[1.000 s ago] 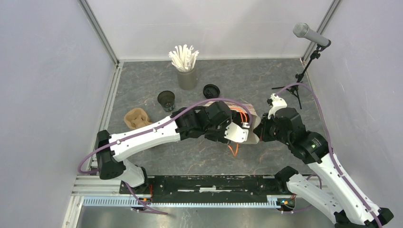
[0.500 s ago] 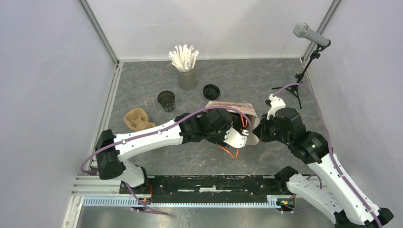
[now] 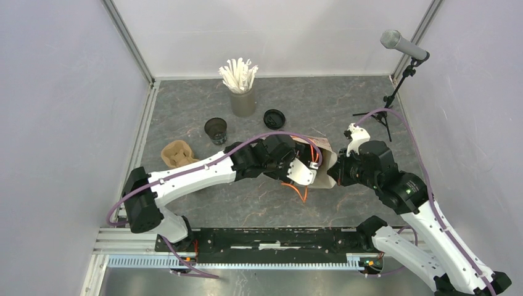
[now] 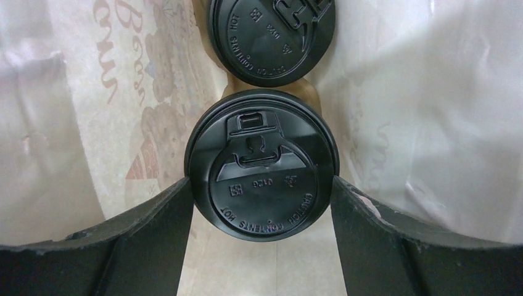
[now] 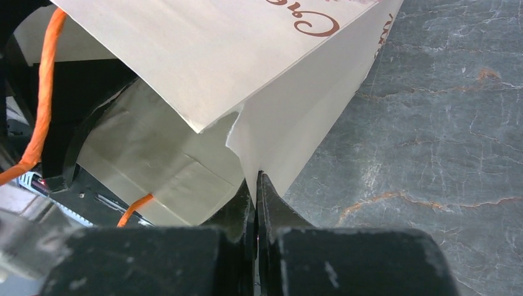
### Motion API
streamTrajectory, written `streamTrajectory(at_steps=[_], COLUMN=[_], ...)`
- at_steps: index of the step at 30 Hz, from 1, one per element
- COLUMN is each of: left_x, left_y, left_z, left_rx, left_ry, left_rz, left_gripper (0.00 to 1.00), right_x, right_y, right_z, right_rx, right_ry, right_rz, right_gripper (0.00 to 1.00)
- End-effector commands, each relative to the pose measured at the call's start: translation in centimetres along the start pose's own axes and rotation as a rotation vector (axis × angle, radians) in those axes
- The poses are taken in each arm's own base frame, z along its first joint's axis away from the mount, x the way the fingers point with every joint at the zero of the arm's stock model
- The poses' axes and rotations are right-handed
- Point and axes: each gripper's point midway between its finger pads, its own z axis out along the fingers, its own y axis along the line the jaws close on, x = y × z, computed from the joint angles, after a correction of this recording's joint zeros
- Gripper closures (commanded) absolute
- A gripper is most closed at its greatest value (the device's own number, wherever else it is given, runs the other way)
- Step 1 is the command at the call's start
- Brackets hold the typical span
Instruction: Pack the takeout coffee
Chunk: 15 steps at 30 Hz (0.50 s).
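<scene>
In the left wrist view I look down into a white paper bag (image 4: 432,92) holding two black takeout coffee cups with lids. My left gripper (image 4: 260,185) is closed on the nearer cup (image 4: 262,154), a finger touching each side of its lid. The other lidded cup (image 4: 271,37) stands just beyond it. My right gripper (image 5: 256,179) is shut on the bag's edge (image 5: 277,142). From above, the bag (image 3: 324,163) sits between both wrists. An open black cup (image 3: 216,129) and a loose black lid (image 3: 274,117) rest on the table behind.
A grey cup of white straws (image 3: 242,102) stands at the back. A brown pulp carrier (image 3: 177,154) lies behind the left forearm. A microphone stand (image 3: 395,92) is at the back right. Orange bag handles (image 3: 296,190) hang near the bag.
The left wrist has shifted slightly left and back at the bag's mouth, and the bag has tilted with it. The right gripper still pinches the bag's edge.
</scene>
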Motion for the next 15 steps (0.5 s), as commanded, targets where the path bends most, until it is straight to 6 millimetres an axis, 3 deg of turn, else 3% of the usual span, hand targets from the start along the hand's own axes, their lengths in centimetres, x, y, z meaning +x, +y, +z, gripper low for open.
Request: streamTrajectory(at_steps=[1,15], left_x=[-0.4,0.6], left_y=[1.2,2.1], left_z=[0.2,2.0], left_rx=[-0.061,-0.117], left_ry=[-0.055,-0.064], left_rz=[0.041,0.062], left_gripper=[0.76,0.78], right_x=[-0.8,-0.7], right_y=[0.5,0.6], right_z=[-0.2,-0.1], right_rx=[-0.024,-0.028], right_ry=[-0.02,0.003], right_rz=[-0.021,-0.044], right_gripper=[1.0,1.0])
